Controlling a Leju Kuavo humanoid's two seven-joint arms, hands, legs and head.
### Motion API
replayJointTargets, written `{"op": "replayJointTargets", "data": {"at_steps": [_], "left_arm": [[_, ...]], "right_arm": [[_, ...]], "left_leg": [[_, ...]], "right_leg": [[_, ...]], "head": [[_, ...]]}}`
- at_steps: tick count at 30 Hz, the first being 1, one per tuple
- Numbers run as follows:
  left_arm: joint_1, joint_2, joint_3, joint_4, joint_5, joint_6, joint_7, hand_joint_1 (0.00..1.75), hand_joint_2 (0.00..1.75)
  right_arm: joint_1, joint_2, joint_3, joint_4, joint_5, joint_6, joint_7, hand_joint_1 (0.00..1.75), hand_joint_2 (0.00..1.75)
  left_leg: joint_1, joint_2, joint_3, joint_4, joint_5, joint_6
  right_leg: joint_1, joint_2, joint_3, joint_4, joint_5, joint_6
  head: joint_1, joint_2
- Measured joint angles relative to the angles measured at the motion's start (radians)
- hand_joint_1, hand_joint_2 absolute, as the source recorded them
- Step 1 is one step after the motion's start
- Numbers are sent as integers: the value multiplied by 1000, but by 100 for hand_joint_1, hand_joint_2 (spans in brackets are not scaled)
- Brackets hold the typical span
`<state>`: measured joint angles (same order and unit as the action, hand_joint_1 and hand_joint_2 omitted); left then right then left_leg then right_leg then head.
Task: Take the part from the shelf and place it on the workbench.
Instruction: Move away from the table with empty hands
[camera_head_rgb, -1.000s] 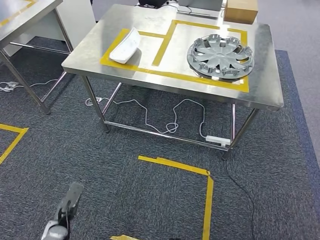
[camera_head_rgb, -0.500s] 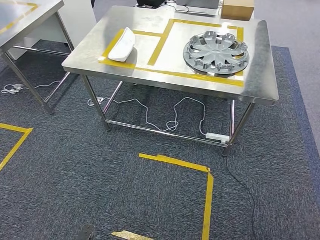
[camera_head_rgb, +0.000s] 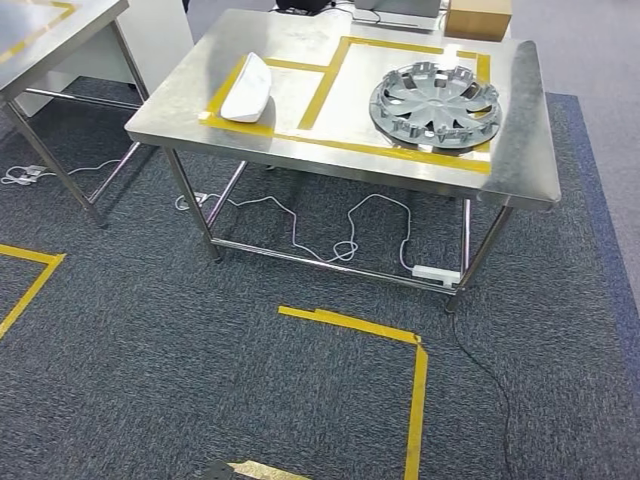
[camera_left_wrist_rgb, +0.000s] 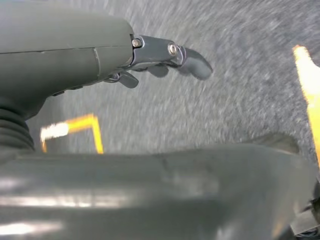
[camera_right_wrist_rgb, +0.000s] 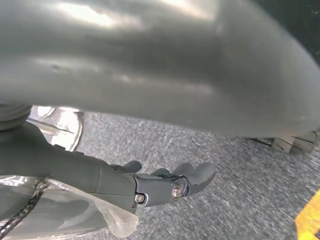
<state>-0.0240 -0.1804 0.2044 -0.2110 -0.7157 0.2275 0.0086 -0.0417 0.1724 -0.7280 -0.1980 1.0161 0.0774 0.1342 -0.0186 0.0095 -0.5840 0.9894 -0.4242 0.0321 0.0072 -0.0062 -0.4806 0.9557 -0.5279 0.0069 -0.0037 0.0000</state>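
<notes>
Table: a steel table (camera_head_rgb: 189, 110) on thin legs, in the far half of the head view; yellow tape (camera_head_rgb: 377, 150) marks two adjoining boxes on its top.
White part: the white part (camera_head_rgb: 247, 88), a shallow curved shell, lies on the table in the smaller taped box. One end rests on the tape line nearest the table's front edge.
Wheel cover: the silver wheel cover (camera_head_rgb: 435, 105) lies flat on the table in the larger taped box, well apart from the white part.
Cardboard box: a cardboard box (camera_head_rgb: 478, 18) stands at the table's far edge, beyond the wheel cover.
Under the table: a pale cable (camera_head_rgb: 332, 245) loops across the carpet (camera_head_rgb: 151, 350) between the legs, and a white power strip (camera_head_rgb: 435, 274) lies by the leg below the wheel cover.
Floor tape: an angle of yellow floor tape (camera_head_rgb: 415, 400) is stuck to the carpet in front of the table.
Second table: a second table (camera_head_rgb: 45, 40) stands just beside the table's short end nearest the white part.
Left hand: the left hand (camera_left_wrist_rgb: 113, 55) hangs over the carpet. Its dark fingers (camera_left_wrist_rgb: 188, 60) are stretched out and apart from the thumb, with nothing in them.
Right hand: the right hand (camera_right_wrist_rgb: 113, 180) hangs over the carpet. Its fingers (camera_right_wrist_rgb: 196, 175) are extended with a slight curl and clear of the thumb, and they grasp nothing.
</notes>
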Motion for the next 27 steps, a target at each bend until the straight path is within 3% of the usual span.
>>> {"op": "replayJointTargets", "data": {"at_steps": [6,8,10,12,13,14,15,18,20,23,25,27], "left_arm": [[0,5,-65,0,-28,14,-8,0,0],[0,3,-70,1,-18,14,-8,0,0],[-2,0,-70,1,2,14,-8,0,0],[-2,-2,-66,1,28,14,-8,0,0],[-2,-3,-62,1,39,14,-8,0,0],[-2,-3,-58,1,48,14,-8,0,0],[-2,-3,-54,1,52,13,-8,0,0],[-4,-3,-46,1,55,10,-8,0,0],[-5,-2,-44,1,54,10,-9,0,0],[0,0,-41,2,45,15,1,0,0],[2,3,-39,3,43,17,12,0,0],[2,6,-37,3,42,17,19,0,0]], "right_arm": [[0,-5,1,0,11,0,-14,0,0],[0,-6,1,0,18,0,-15,0,0],[0,-7,3,0,29,0,-15,0,0],[-1,-7,6,0,40,1,-13,0,0],[0,-7,8,0,45,2,-13,0,0],[0,-7,9,0,49,2,-13,0,0],[0,-6,11,0,52,2,-14,0,0],[-3,-1,16,1,59,2,-17,0,0],[-5,4,21,2,61,2,-18,0,0],[-6,10,26,3,63,1,-28,0,0],[-7,17,27,4,64,0,-36,0,0],[-7,22,28,4,65,-1,-38,0,0]], "left_leg": [[-4,-2,-4,6,-4,10],[1,-6,-2,-6,4,17],[8,-13,-2,-17,12,24],[8,-21,-9,-16,16,25],[8,-26,-13,-15,17,24],[8,-33,-16,-14,19,21],[10,-41,-19,-11,21,18],[14,-71,-32,6,25,4],[12,-85,-40,12,30,-9],[15,-95,-48,17,34,-25],[16,-65,-74,75,-14,-33],[17,-31,-123,210,-99,-40]], "right_leg": [[-4,-3,4,-1,1,10],[-4,-5,5,9,-11,16],[-5,-1,-27,82,-63,25],[-10,3,-90,215,-133,32],[-13,3,-116,268,-151,35],[-16,4,-125,288,-149,38],[-19,5,-115,266,-127,40],[-30,43,-19,71,-37,44],[-28,60,3,21,-25,34],[-23,32,-3,23,-13,8],[-25,10,-7,22,-4,-8],[-21,-15,-10,23,0,-14]], "head": [[0,0],[0,0],[4,0],[7,0],[7,0],[7,0],[6,0],[7,0],[7,0],[6,0],[2,0],[-4,0]]}}
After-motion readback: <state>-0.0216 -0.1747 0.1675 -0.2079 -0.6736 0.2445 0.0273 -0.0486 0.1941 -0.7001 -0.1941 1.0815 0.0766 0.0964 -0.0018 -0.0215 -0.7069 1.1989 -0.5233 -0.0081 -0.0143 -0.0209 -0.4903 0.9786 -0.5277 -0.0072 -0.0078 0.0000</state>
